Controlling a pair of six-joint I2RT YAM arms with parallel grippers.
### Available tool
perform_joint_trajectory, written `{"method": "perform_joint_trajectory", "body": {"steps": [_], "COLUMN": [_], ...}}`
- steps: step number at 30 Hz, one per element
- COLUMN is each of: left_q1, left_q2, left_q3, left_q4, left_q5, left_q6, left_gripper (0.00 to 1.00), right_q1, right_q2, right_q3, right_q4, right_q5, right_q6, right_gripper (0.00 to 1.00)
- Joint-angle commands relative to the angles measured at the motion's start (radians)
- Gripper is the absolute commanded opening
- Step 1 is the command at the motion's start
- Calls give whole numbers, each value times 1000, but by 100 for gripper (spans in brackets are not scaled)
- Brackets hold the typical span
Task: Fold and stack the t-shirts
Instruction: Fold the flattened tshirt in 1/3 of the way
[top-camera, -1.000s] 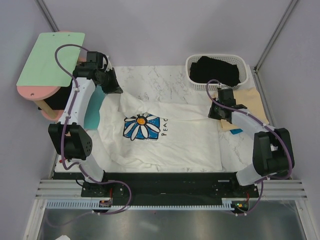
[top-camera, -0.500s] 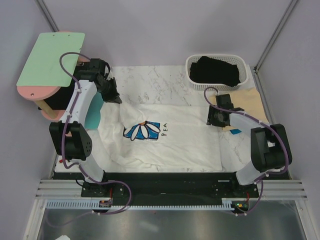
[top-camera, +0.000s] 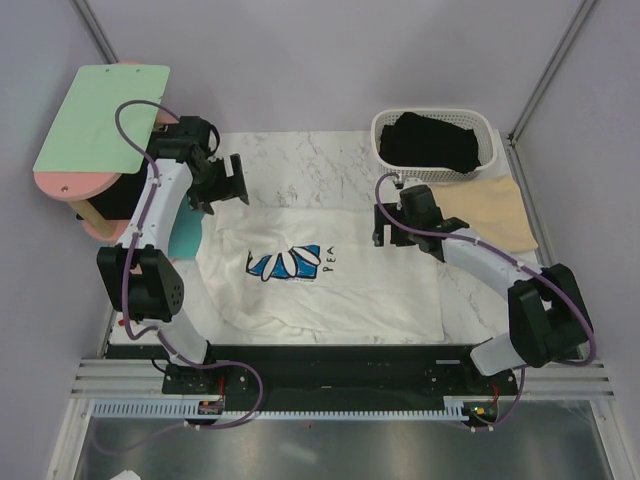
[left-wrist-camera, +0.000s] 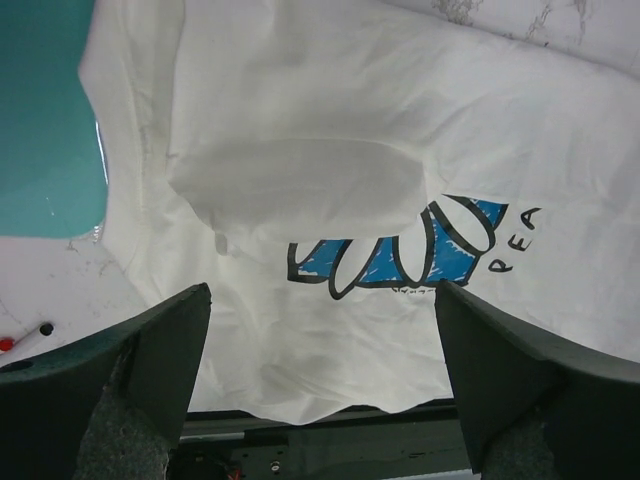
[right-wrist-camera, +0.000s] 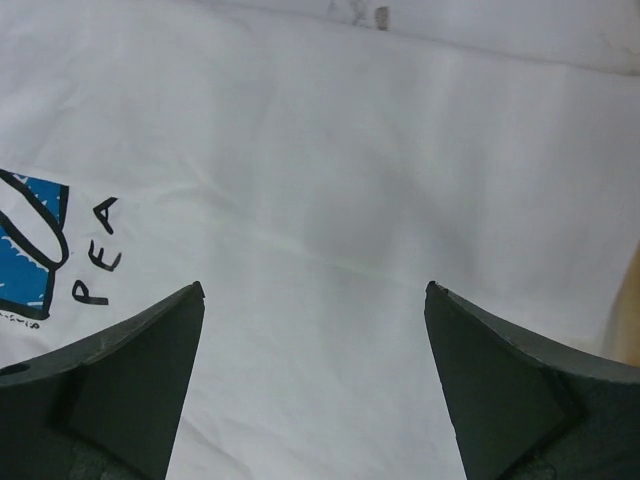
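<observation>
The white t-shirt (top-camera: 350, 285) lies spread on the marble table (top-camera: 300, 160), its top edge folded down over the upper half of the blue daisy print (top-camera: 285, 263). My left gripper (top-camera: 235, 180) hovers open above the shirt's upper left; in the left wrist view my left gripper (left-wrist-camera: 322, 292) holds nothing over the folded cloth (left-wrist-camera: 300, 130). My right gripper (top-camera: 385, 222) stands open over the shirt's upper right; in the right wrist view my right gripper (right-wrist-camera: 315, 290) is empty above plain white fabric (right-wrist-camera: 330, 150). A tan t-shirt (top-camera: 492, 205) lies flat at the right. A black t-shirt (top-camera: 435, 142) fills the basket.
The white lattice basket (top-camera: 381, 128) stands at the back right corner. A green board (top-camera: 100, 115) on pink supports rises at the far left. A teal sheet (top-camera: 185, 238) lies beside the shirt's left edge. A black rail (top-camera: 330, 362) runs along the near edge.
Both grippers were shut on the shirt's top edge and now stand open, off the cloth. The top edge has dropped over the print. The right arm swung left.
</observation>
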Motion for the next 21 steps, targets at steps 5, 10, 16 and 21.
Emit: {"method": "perform_joint_trajectory", "body": {"steps": [5,10,16,21], "left_q1": [-68,-151,-232,-281], "left_q2": [-79,-108,-194,-214], "left_q3": [33,-74,-365,-513], "left_q4": [18,69,210,316], "left_q5": [-2,-26,-60,-72], "left_q6": [52,14,-118,-183], "left_gripper": [97,94,87,75], "right_q1": [163,178,178,180], "right_q2": [222,338,500,589], "right_q3": [146,257,482,602], "right_q4": [134,158,128,82], "right_q5": [-52,-76,-83,-83], "right_q6": [61,105,105,102], "right_gripper": [97,88,87,89]}}
